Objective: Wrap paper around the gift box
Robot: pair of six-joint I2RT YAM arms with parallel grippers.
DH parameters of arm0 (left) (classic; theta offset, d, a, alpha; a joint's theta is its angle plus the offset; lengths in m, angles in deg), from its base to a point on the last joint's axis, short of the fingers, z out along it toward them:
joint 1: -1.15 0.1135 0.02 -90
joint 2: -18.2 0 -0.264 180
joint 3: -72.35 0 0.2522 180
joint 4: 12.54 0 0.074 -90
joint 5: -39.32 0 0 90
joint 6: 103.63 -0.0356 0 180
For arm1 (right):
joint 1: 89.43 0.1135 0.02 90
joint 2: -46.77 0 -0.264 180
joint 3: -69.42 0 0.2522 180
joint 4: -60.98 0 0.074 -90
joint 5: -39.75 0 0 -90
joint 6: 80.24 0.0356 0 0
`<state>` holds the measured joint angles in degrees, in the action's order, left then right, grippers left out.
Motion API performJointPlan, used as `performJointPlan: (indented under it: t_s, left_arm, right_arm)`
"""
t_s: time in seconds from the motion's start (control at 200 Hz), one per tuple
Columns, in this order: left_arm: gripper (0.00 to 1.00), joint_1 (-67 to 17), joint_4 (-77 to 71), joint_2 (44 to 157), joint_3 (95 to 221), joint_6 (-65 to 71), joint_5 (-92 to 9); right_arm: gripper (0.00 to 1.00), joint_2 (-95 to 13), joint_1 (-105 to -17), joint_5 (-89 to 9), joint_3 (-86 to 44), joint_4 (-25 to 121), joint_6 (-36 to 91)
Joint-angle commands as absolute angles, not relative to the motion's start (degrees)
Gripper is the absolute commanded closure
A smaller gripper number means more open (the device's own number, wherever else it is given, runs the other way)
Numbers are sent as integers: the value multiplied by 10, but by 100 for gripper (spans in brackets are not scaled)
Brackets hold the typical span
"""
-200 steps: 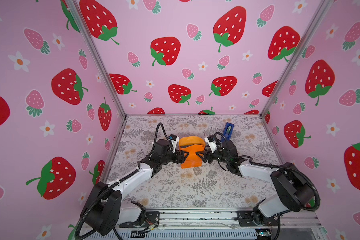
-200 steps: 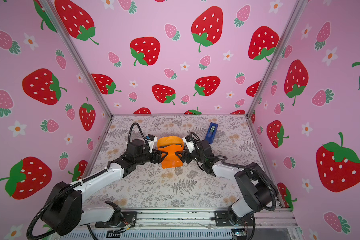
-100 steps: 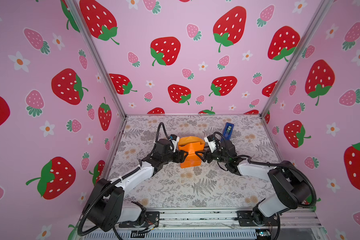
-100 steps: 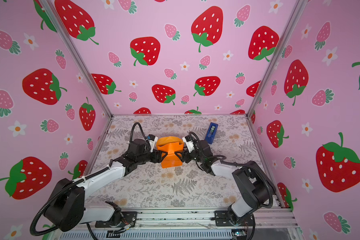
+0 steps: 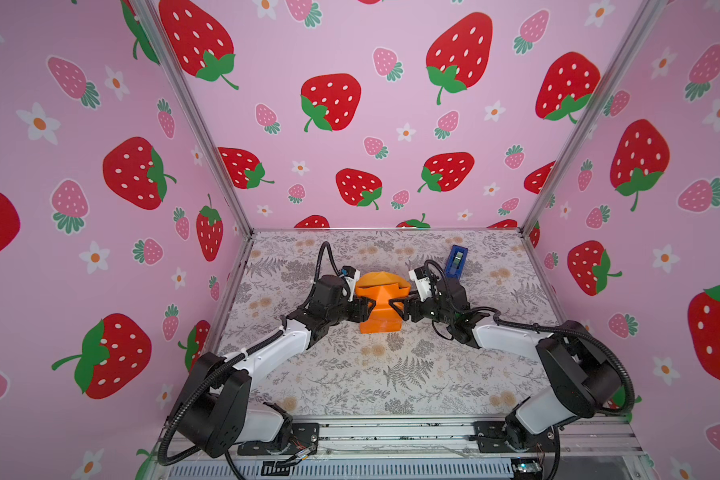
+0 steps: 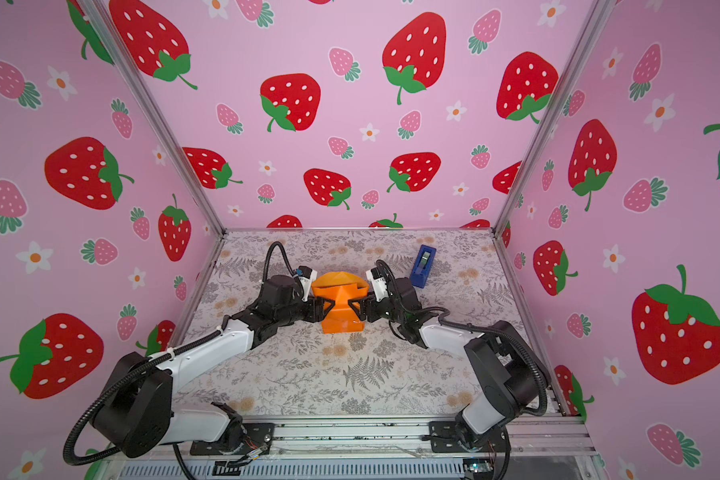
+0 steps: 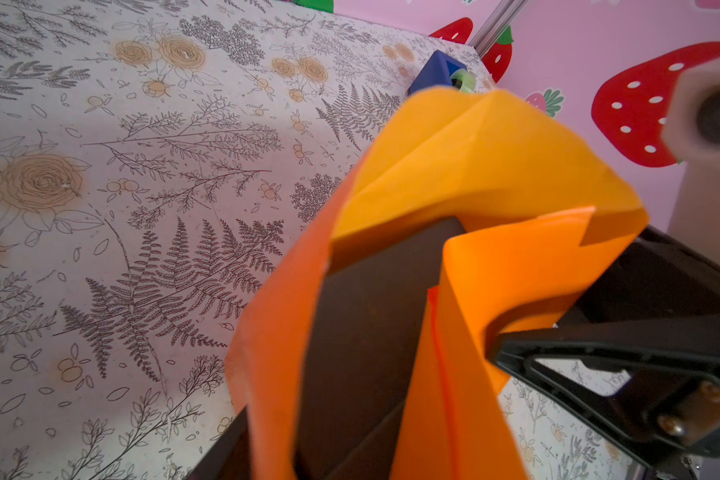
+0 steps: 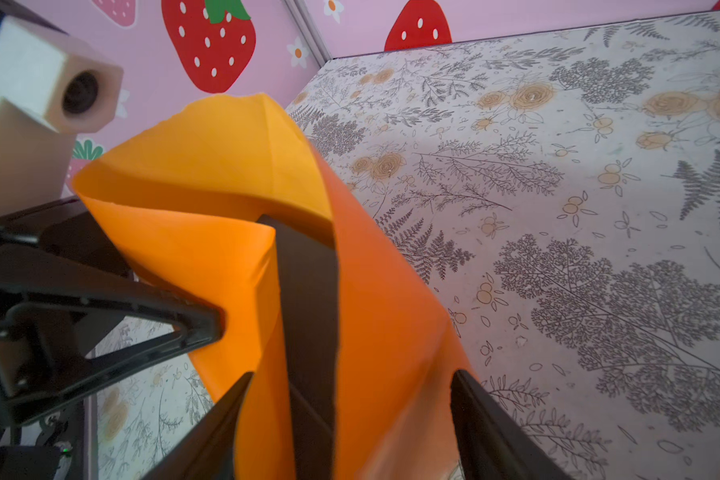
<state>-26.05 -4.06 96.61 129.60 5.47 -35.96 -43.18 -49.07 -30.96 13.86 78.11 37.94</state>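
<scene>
The orange paper [image 5: 381,322] [image 6: 341,324] is folded up around the gift box at the table's middle, with a loose flap standing at the far side. The box shows only as a dark face between paper folds [image 7: 371,324] [image 8: 308,299]. My left gripper [image 5: 373,311] [image 6: 329,309] reaches in from the left. One finger [image 7: 221,453] shows beside the paper; the other is hidden. My right gripper [image 5: 395,309] [image 6: 352,308] [image 8: 352,373] comes from the right, jaws wide apart astride the box end and its paper folds. The two grippers' fingertips almost meet over the package.
A bright-blue tape dispenser [image 5: 457,262] [image 6: 423,266] [image 7: 433,72] stands behind the right arm, toward the back right. Pink strawberry walls close in the floral table [image 5: 391,374] on three sides. Both forearms lie low across the table's middle.
Both grippers have barely moved at the wrapped box; their fingertips are about as far apart as before. The package has stayed in place.
</scene>
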Motion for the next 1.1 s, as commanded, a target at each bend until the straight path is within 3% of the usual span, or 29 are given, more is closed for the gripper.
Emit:
performJointPlan:
  t_s: [0.0,0.355,0.78,1.095]
  left_arm:
    - [41,-261,-7,981,1311,61,-382]
    - [43,-270,8,1005,1325,65,-378]
    - [34,-267,40,962,1351,73,-407]
    - [50,-252,24,1008,1378,119,-447]
  right_arm:
    - [28,-438,-479,-370,135,800,439]
    - [28,-464,-431,-500,112,790,494]
    - [52,-464,-422,-557,125,768,498]
    - [56,-471,-422,-544,122,767,500]
